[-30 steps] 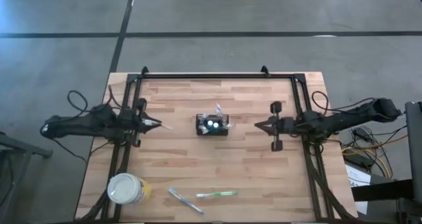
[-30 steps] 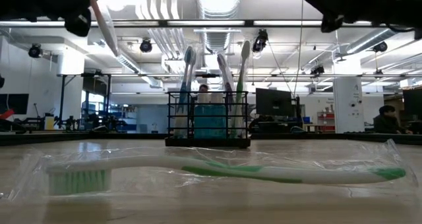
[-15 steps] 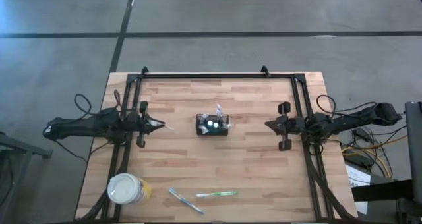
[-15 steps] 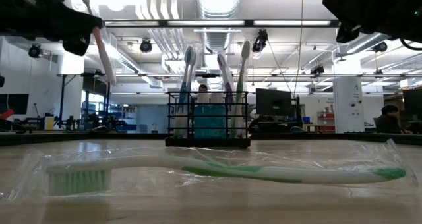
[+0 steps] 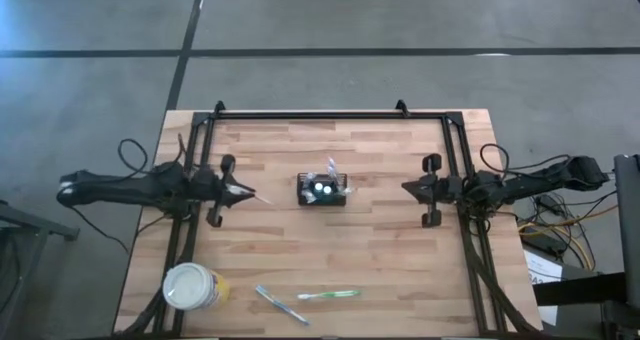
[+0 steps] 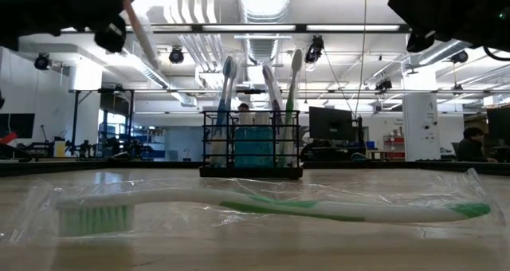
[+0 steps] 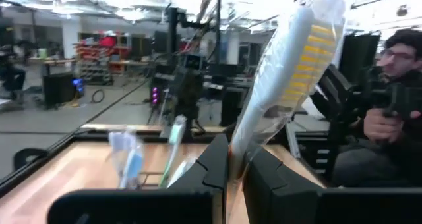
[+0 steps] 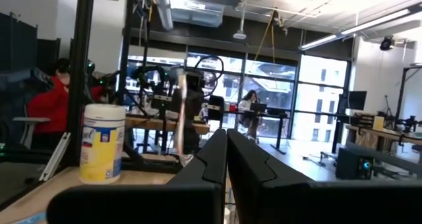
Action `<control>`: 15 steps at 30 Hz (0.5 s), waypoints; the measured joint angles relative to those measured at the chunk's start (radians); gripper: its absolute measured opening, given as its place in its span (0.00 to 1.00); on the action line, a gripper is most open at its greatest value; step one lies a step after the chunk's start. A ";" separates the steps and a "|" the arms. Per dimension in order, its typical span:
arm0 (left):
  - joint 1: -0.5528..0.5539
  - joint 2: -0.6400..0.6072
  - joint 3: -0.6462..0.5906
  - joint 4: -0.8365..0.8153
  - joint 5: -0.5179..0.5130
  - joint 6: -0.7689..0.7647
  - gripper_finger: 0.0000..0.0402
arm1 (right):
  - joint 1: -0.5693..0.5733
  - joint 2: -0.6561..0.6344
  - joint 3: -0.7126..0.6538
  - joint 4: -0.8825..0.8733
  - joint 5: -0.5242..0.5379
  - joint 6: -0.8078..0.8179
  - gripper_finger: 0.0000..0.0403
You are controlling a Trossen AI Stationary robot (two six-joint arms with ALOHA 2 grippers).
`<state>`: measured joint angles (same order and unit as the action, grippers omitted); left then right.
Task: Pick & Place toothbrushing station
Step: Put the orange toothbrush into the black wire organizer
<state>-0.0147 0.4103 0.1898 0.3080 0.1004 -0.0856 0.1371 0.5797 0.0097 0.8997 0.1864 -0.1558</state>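
The toothbrushing station (image 5: 322, 190), a black wire-mesh caddy with several toothbrushes upright in it, stands at the table's middle (image 6: 252, 147). My left gripper (image 5: 240, 192) is left of it, above the table, shut on a plastic-wrapped toothbrush (image 7: 297, 59) with yellow bristles. My right gripper (image 5: 408, 188) hovers right of the caddy, shut and empty (image 8: 226, 141). A wrapped green toothbrush (image 5: 328, 295) lies flat near the front edge (image 6: 271, 207), with another wrapped brush (image 5: 278, 305) beside it. My left gripper pinches the wrapped toothbrush between its two fingers, on the wrapped shaft below the bristle head (image 7: 242, 140). The fingers come level from the table's left. The brush is lifted clear of the table, and its head sticks out past the fingertips (image 5: 260, 197) at a slant, toward the caddy.
A round white-and-yellow wipes canister stands at the near left corner. Black frame rails (image 5: 310, 113) run along the table's far edge and both sides. Bare wood lies between each gripper and the caddy. People sit in the room beyond the table.
My left gripper has carried the wrapped toothbrush a little toward the caddy, still shut on it. My right gripper has drawn back toward the table's right edge, then kept still.
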 joint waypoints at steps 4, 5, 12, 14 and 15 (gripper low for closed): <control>0.000 0.179 0.041 0.100 0.039 0.000 0.06 | 0.000 0.000 0.000 0.000 0.000 0.000 0.02; 0.000 0.222 0.061 0.103 0.045 0.001 0.06 | 0.000 0.000 0.000 0.001 0.000 0.000 0.02; -0.001 0.478 0.201 0.100 0.064 0.030 0.06 | 0.000 0.000 0.000 0.001 0.000 -0.004 0.02; -0.001 0.535 0.245 0.119 0.064 0.046 0.06 | 0.000 0.000 0.001 0.001 0.000 -0.005 0.02; -0.001 0.562 0.261 0.108 0.063 0.053 0.06 | 0.000 0.001 0.001 0.001 0.000 -0.005 0.02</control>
<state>-0.0154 0.9721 0.4510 0.4162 0.1638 -0.0327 0.1371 0.5806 0.0105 0.9003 0.1860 -0.1604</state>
